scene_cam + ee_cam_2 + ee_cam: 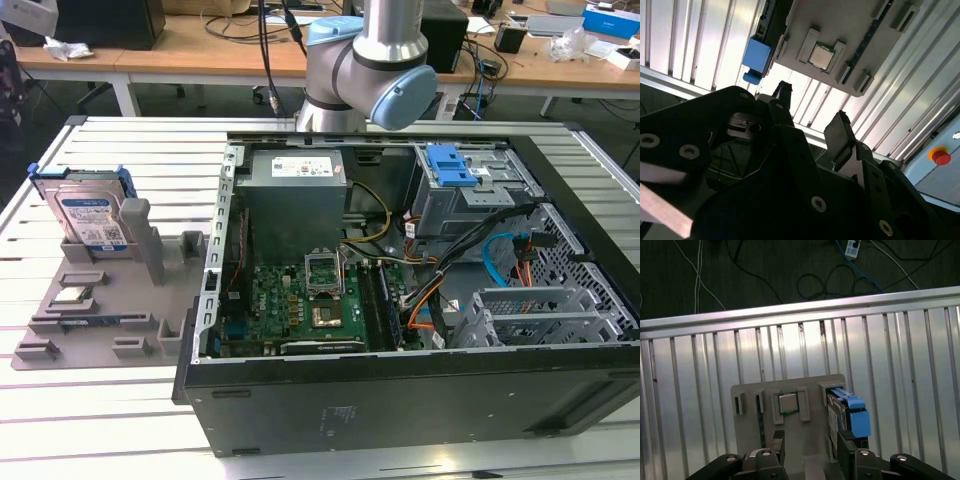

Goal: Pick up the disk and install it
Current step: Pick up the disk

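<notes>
The disk point(90, 215) stands on edge in a slot of the grey holder point(100, 320), at the exterior view's left. It is silver with a blue-and-white label and a bright blue bracket. In both wrist views my gripper point(811, 447) is open with nothing between its black fingers point(845, 442). It hangs well above the holder point(790, 390), apart from the disk point(849, 414). In the second wrist view the gripper point(812, 112) is in front of the holder point(850, 25), and the disk's blue bracket point(756, 55) shows beside it.
An open computer case point(400, 400) lies at the exterior view's right, with a motherboard point(300, 305), cables and a drive cage with a blue latch point(450, 165). A small square silver chip point(70, 296) sits in the holder. The arm's base point(370, 60) rises behind the case. A red button point(941, 156) is nearby.
</notes>
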